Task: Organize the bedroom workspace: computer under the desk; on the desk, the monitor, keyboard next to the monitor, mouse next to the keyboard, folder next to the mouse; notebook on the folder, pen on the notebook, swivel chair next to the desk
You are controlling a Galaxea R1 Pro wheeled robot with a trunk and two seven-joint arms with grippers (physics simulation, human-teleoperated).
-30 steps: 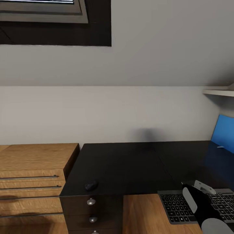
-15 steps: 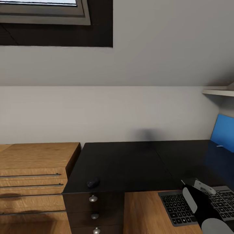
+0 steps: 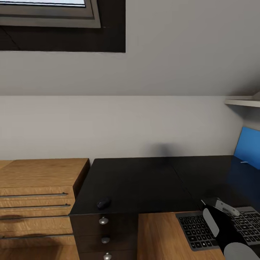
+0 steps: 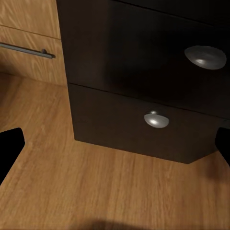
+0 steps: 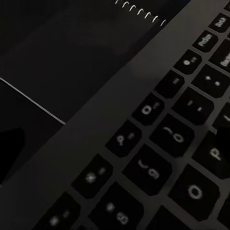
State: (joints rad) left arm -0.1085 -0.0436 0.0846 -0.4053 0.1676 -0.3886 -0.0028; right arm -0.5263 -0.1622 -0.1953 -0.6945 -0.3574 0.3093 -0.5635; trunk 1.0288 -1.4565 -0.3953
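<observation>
Head view: right gripper (image 3: 221,207), closure unclear, holds keyboard (image 3: 202,227) past desk's (image 3: 144,180) front edge; thin, stiff, light slab, so I'd pinch its long edge; mouse (image 3: 103,203) sits at front-left corner.

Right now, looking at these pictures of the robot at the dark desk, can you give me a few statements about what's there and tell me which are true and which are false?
1. The mouse lies on the desk near its front left corner. True.
2. The keyboard sits in the middle of the desktop, beside the mouse. False: it is at the front right, sticking out past the desk's front edge, far from the mouse.
3. The right gripper is at the keyboard. True.
4. The desk's drawers have long bar handles. False: they have round silver knobs; the bar handles are on the wooden dresser beside the desk.
5. Something blue stands at the desk's right end. True.
</observation>
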